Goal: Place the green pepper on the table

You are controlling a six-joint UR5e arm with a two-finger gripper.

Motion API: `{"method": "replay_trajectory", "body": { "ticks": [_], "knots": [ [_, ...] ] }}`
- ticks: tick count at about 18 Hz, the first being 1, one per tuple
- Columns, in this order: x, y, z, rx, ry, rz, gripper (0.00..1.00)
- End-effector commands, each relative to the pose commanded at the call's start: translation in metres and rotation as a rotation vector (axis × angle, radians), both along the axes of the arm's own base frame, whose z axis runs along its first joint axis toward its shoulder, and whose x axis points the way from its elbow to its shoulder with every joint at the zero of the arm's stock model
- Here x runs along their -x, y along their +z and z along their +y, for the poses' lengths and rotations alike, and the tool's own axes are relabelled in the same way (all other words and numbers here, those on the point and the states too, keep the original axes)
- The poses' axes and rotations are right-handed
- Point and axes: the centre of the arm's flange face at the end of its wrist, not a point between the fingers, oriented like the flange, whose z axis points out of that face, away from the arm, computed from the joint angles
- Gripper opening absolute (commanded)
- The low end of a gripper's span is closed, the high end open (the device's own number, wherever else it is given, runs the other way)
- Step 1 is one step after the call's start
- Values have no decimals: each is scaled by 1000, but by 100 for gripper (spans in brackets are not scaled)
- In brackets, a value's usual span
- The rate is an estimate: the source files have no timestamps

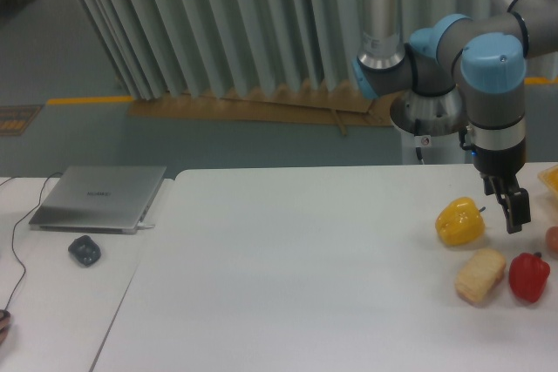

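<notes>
Tool (513, 213) hangs just right of the yellow pepper (459, 221), fingers close together with nothing between them. No green pepper shows anywhere on the white desk (296, 276); find it first, likely past the right edge, before grasping.

claw (509, 209) empty, beside yellow pepper (459, 221) | table (305, 276) | laptop (98, 198)

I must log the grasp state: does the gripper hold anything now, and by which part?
Nothing is held. The gripper hangs above the table, right of the yellow pepper, with nothing between its jaws.
</notes>
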Motion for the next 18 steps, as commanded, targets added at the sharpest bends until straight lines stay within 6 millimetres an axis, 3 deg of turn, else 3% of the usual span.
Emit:
{"method": "replay_trajectory", "body": {
  "ticks": [9,13,16,18],
  "knots": [
    [22,0,-16,-27,119,18,100],
    [44,2,-34,-70,167,28,100],
    [75,6,-62,-112,226,36,100],
    [83,8,-70,-116,242,44,100]
  ]
}}
